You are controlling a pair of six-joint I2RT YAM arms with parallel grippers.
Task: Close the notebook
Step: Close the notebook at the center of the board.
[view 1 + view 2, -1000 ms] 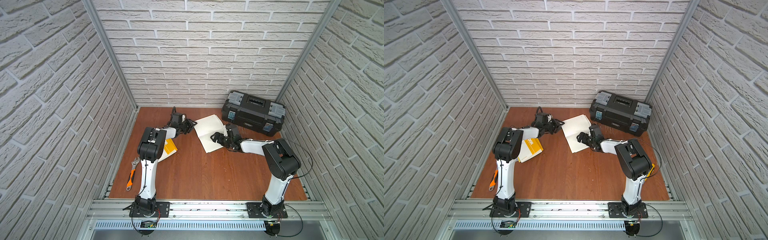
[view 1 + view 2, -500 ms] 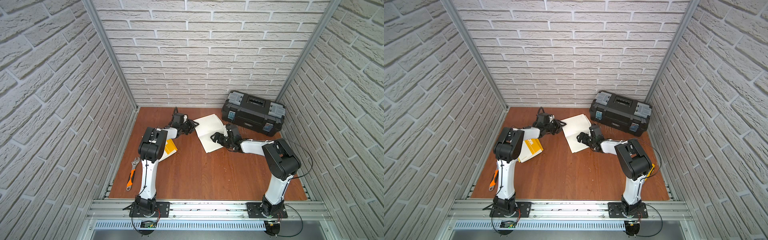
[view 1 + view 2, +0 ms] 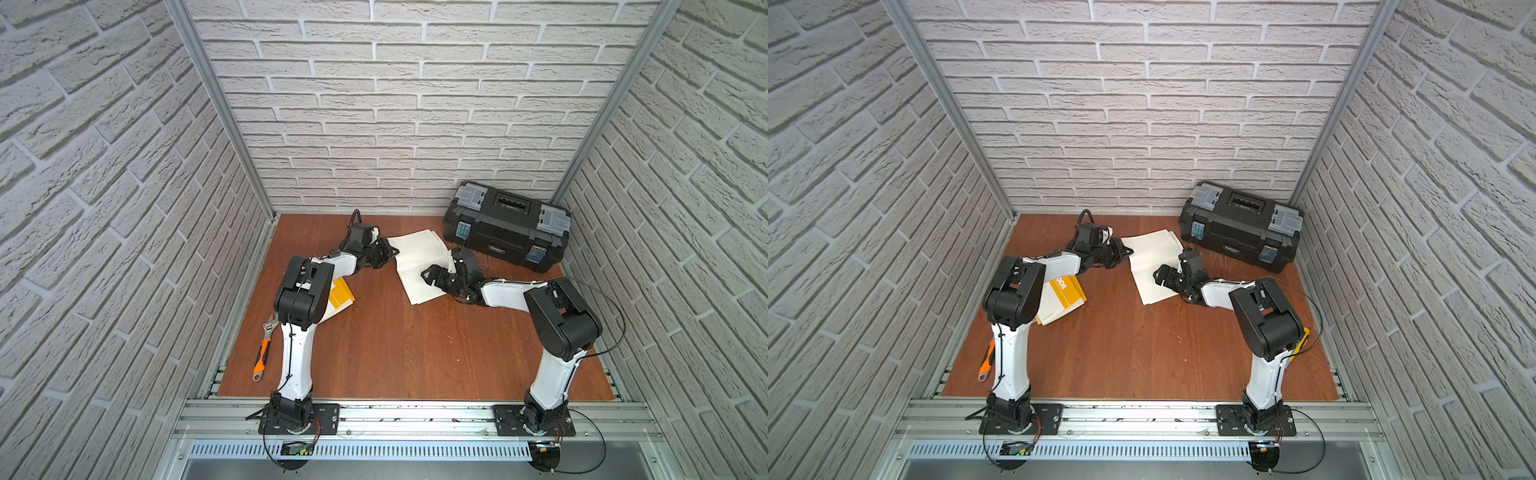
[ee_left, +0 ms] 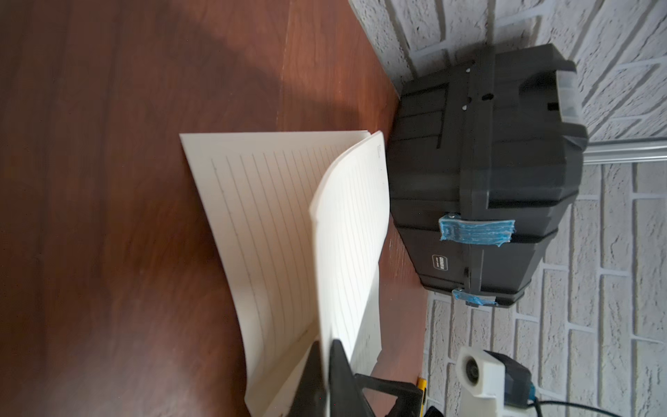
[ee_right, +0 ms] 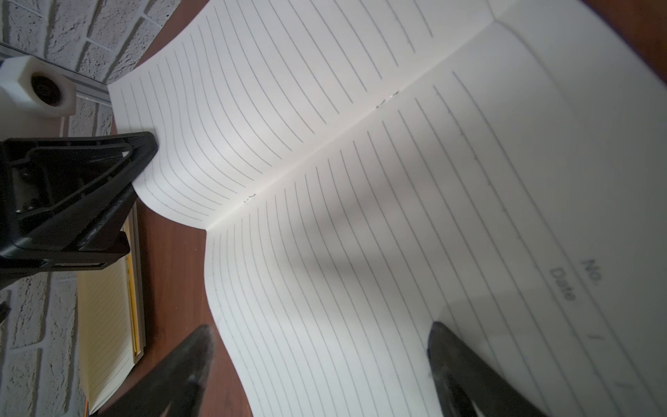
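L arm [image 3: 296, 357], R arm [image 3: 550, 376]: white links, blk joints, blk cables; blk triangular end effector fingers [image 5: 90, 169]; white wrist cam [image 5: 36, 86].

A black toolbox [image 3: 505, 226] sits at two o'clock on the wooden table [image 3: 395, 345]; an orange-handled wrench [image 3: 262, 353] lies at eight, a yellow-covered book [image 3: 1061, 297] at nine.

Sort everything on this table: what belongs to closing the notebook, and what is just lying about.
Job: open notebook; left gripper, pinching its lifted page; right gripper, open at the facing page.
Lying about: black toolbox; yellow book; orange-handled adjustable wrench.
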